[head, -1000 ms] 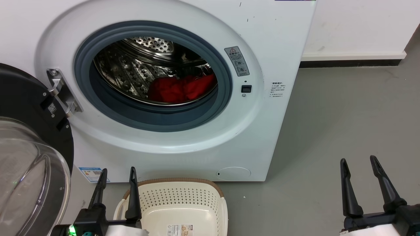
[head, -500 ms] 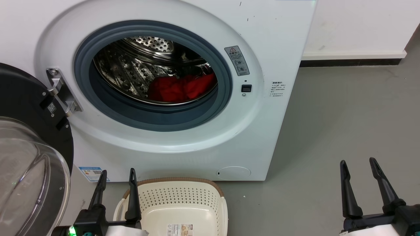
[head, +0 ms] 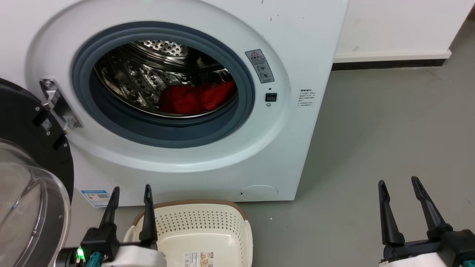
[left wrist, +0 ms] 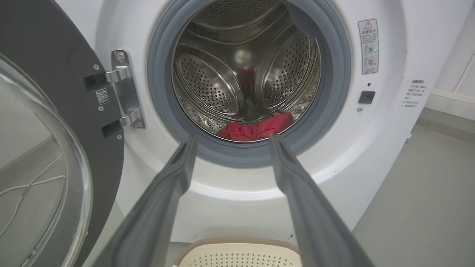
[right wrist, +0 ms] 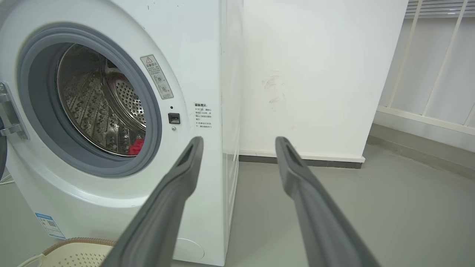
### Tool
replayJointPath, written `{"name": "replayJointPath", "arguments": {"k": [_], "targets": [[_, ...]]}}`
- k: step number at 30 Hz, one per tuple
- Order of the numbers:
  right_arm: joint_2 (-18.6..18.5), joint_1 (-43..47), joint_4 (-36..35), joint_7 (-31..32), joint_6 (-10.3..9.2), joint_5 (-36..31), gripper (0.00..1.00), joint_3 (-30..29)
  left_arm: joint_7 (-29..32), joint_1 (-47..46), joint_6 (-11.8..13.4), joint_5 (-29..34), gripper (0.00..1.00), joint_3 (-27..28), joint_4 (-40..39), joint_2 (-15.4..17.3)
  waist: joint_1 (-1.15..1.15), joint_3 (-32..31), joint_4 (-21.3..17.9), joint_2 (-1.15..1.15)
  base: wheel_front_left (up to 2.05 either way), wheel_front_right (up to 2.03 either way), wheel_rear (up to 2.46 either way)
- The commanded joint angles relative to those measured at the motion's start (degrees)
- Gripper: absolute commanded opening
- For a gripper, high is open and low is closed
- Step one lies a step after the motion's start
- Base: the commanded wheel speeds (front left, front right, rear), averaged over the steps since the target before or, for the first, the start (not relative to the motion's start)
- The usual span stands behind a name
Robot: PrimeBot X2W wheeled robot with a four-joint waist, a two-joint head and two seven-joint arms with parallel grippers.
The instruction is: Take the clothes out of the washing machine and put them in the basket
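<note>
Soft, crumpled red clothes point(head: 196, 98) low in the perforated steel drum point(head: 141, 78) of the white washing machine point(head: 297, 55), behind a round grey rubber rim point(head: 167, 133). Black-framed domed glass door point(head: 26, 207) swung open at left. Cream perforated plastic basket point(head: 200, 218), brown woven-look edge, just before the washer's foot. Left gripper point(head: 131, 187) spread wide beside it, bare; right gripper point(head: 397, 180) equally wide, bare, over smooth grey floor point(head: 371, 129)

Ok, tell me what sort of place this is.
Probably a laundry corner, perhaps in a home or a test room: a large white front-loading washing machine with its door open, red clothes in its steel drum, and a cream perforated plastic laundry basket on the bare grey floor in front.
</note>
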Motion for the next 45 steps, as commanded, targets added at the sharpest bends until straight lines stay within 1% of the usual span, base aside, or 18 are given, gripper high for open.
{"name": "replayJointPath", "arguments": {"k": [1,3,5,7,12,18,22,25,28,35,39,45], "targets": [[-0.08,-0.84,-0.36,-0.12,-0.04,-0.17,1.0,0.17,-0.15,-1.5,-0.57,0.19,1.0,0.34,0.53,0.15,0.0,0.45,-0.55,0.0,0.0,0.0,0.0],[-0.09,-1.2,-0.64,-0.12,-0.04,-0.26,1.0,0.36,-0.15,-3.72,-1.84,0.71,1.0,1.18,2.33,0.25,0.0,1.28,-1.34,0.0,0.0,0.0,0.0],[-0.08,-1.94,-0.93,-0.12,-0.04,-0.39,1.0,0.53,-0.15,-6.9,-3.01,1.45,1.0,1.86,4.51,1.0,0.0,2.48,-2.23,0.0,0.0,0.0,0.0],[-0.08,-2.72,-1.2,-0.12,-0.04,-0.38,1.0,0.79,-0.15,-10.67,-3.6,1.64,1.0,2.76,6.2,1.37,0.0,3.94,-3.24,0.0,0.0,0.0,0.0],[-0.06,-5.46,-2.05,-0.12,-0.04,0.08,1.0,1.34,-0.16,-20.48,-4.8,2.16,1.0,4.94,13.14,4.0,0.0,8.25,-5.97,0.0,0.0,0.0,0.0],[-0.05,-9.51,-3.48,-0.12,-0.04,1.47,1.0,1.99,-0.15,-33.76,-5.77,3.44,1.0,5.43,21.04,8.63,0.0,15.06,-9.51,0.0,0.0,0.0,0.0],[-0.04,-11.85,-4.33,-0.12,-0.04,2.53,1.0,2.14,-0.03,-42.36,-6.03,4.18,1.0,5.1,28.29,11.52,0.0,19.42,-11.41,0.0,0.0,0.0,0.0],[-0.04,-13.4,-4.97,-0.12,-0.04,3.34,1.0,2.43,1.45,-49.26,-6.32,4.1,1.0,5.03,33.31,13.88,0.0,22.72,-12.69,0.0,0.0,0.0,0.0],[-0.03,-14.94,-5.49,-0.12,-0.04,4.34,1.0,2.6,4.29,-55.48,-6.85,4.69,1.0,4.27,37.87,15.94,0.0,26.04,-13.87,0.0,0.0,0.0,0.0],[-0.03,-17.95,-6.72,-0.12,-0.04,5.98,1.0,2.89,13.55,-68.67,-7.7,4.39,1.0,3.12,46.09,20.44,0.0,32.52,-16.1,0.0,0.0,0.0,0.0],[-0.03,-19.19,-7.57,-0.12,-0.04,6.87,1.0,3.13,21.06,-75.18,-8.32,4.3,1.0,1.78,49.76,22.75,0.0,35.59,-17.17,0.0,0.0,0.0,0.0],[-0.04,-20.73,-8.75,-0.12,-0.04,8.41,1.0,3.57,32.82,-84.06,-8.71,3.34,1.0,-0.78,53.13,25.72,0.0,39.74,-18.77,0.0,0.0,0.0,0.0]]}}
